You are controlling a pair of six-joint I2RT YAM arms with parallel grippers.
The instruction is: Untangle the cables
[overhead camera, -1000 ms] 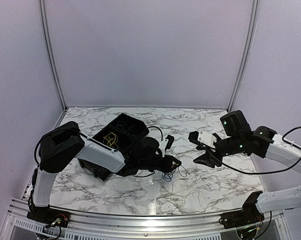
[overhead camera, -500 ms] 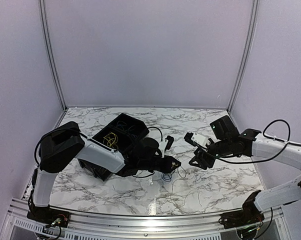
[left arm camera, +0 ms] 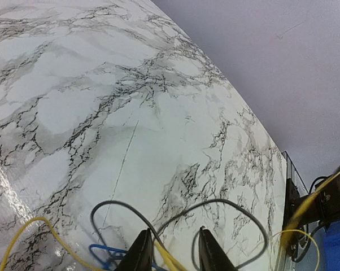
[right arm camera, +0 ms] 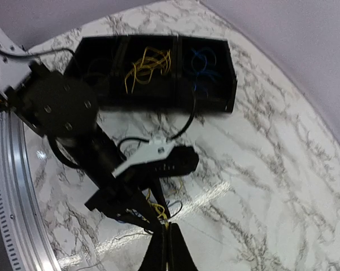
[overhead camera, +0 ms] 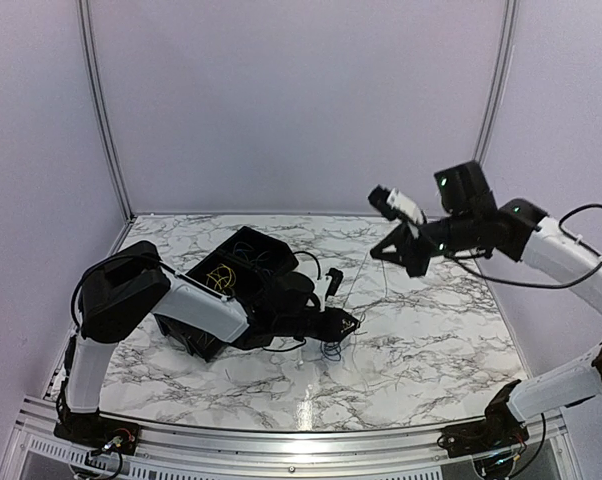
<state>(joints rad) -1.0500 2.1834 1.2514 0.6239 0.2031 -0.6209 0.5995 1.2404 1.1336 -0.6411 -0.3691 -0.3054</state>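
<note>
My right hand [right arm camera: 166, 237] is clenched on what looks like a pale strand [left arm camera: 126, 149], raised well right of the black box [overhead camera: 243, 236]. My left hand [left arm camera: 174, 249], fingers parted, sits low at the tangle [overhead camera: 332, 343] just beside that box. Some cables [right arm camera: 144, 65] lie sorted inside; the tangle isn't undone yet.

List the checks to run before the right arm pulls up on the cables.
1. Right gripper shut: ok.
2. Thin strand stretched straight above the table: ok. Whether the right gripper actually pinches it: yes.
3. Left gripper anchoring the tangle: not ok. Its fingers stand apart and the yellow cable lies loose between them.
4. Tangle on the table, outside the black bin: ok.
5. Arms apart from each other: ok.
</note>
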